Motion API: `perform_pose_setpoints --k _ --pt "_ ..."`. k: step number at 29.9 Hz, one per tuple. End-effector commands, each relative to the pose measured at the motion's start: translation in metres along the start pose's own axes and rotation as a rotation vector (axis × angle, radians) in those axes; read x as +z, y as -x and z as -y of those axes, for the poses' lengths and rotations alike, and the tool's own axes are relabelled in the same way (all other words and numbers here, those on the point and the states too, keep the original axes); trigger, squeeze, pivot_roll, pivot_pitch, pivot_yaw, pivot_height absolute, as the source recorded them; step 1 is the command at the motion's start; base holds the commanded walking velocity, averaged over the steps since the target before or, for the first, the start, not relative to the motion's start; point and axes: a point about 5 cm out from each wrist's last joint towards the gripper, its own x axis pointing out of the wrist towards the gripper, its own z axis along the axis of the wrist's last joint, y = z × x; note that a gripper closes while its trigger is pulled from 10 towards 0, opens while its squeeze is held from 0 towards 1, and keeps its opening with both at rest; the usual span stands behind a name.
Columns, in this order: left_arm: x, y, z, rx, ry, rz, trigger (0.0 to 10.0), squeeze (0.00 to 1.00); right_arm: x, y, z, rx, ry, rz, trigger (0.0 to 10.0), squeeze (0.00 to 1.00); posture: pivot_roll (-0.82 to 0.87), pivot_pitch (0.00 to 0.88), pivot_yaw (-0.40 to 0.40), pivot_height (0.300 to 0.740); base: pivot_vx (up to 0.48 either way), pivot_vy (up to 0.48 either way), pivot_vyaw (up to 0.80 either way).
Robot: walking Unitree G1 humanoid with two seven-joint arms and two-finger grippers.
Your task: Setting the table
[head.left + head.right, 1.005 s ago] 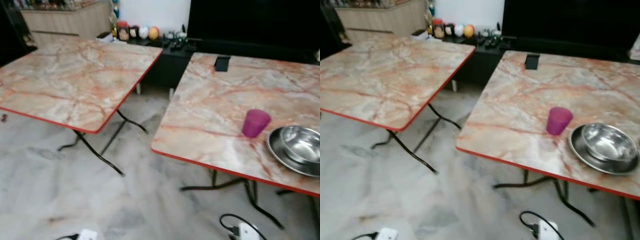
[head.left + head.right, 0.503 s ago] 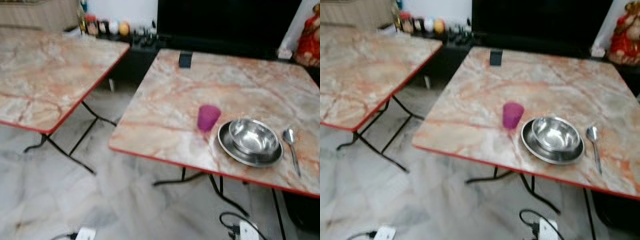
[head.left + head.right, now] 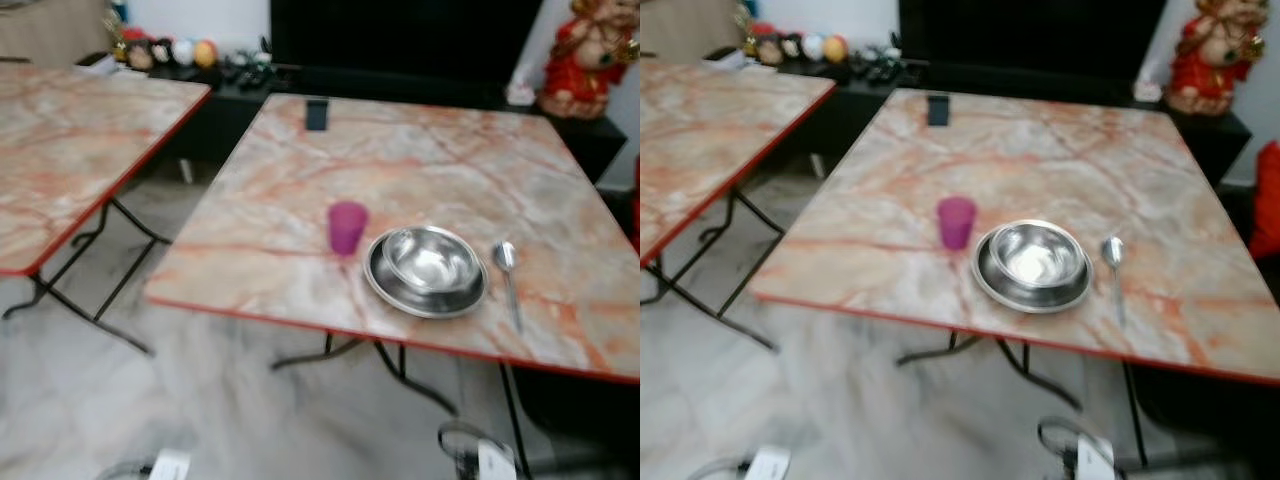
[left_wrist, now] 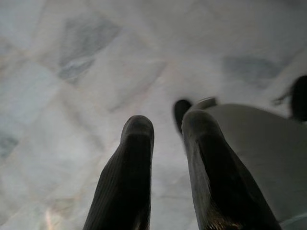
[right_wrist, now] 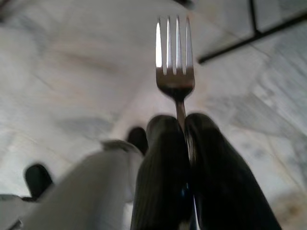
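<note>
Right gripper (image 5: 184,125) clamped on fork (image 5: 175,67) by the handle, tines pointing away, carried low over the marble floor (image 5: 72,72). Left gripper (image 4: 165,134) idle above the same floor, fingers slightly parted, nothing held. Beyond, near the front edge of the marbled surface (image 3: 1060,150): steel bowl (image 3: 1037,255) nested in steel plate (image 3: 990,285). Purple cup (image 3: 956,221) just beside the plate on its left; spoon (image 3: 1114,268) just beside the plate on its right. Black phone (image 3: 937,109) well beyond the plate, at the far edge. Fork still to be laid. Advised: lay it flat beside the plate, parallel to the spoon, handle toward the front edge, clear of the cup.
</note>
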Motion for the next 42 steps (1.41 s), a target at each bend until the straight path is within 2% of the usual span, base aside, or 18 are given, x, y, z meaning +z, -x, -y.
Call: perform_pose_setpoints --k 1,7,22,30,42 --pt "-0.0092 0.0022 -0.0077 0.021 0.003 -0.028 10.0 0.0 0.0027 -0.0007 -0.0054 0.009 -0.006 0.011 10.0 0.0 0.05 0.0 -0.025 0.727 0.0 0.0 0.0" --pt "-0.0093 0.0022 -0.0078 0.021 0.003 -0.03 10.0 0.0 0.0033 -0.0007 -0.0042 -0.009 0.003 0.016 10.0 0.0 0.05 0.0 -0.025 0.727 0.0 0.0 -0.08" --pt "-0.0094 0.0022 -0.0079 0.021 0.005 -0.031 10.0 0.0 0.0033 -0.0007 -0.0042 -0.013 -0.012 0.02 10.0 0.0 0.05 0.0 -0.023 0.727 0.0 0.0 -0.73" --pt "-0.0091 0.0022 -0.0079 0.019 -0.008 -0.031 10.0 0.0 0.0041 -0.0007 -0.0046 -0.007 -0.007 0.026 10.0 0.0 0.05 0.0 -0.025 0.727 0.0 0.0 0.0" --pt "-0.009 0.0022 -0.0083 0.022 -0.01 -0.03 10.0 0.0 0.0041 -0.0007 -0.0048 -0.006 -0.003 0.026 10.0 0.0 0.05 0.0 -0.025 0.727 0.0 -0.258 0.0"
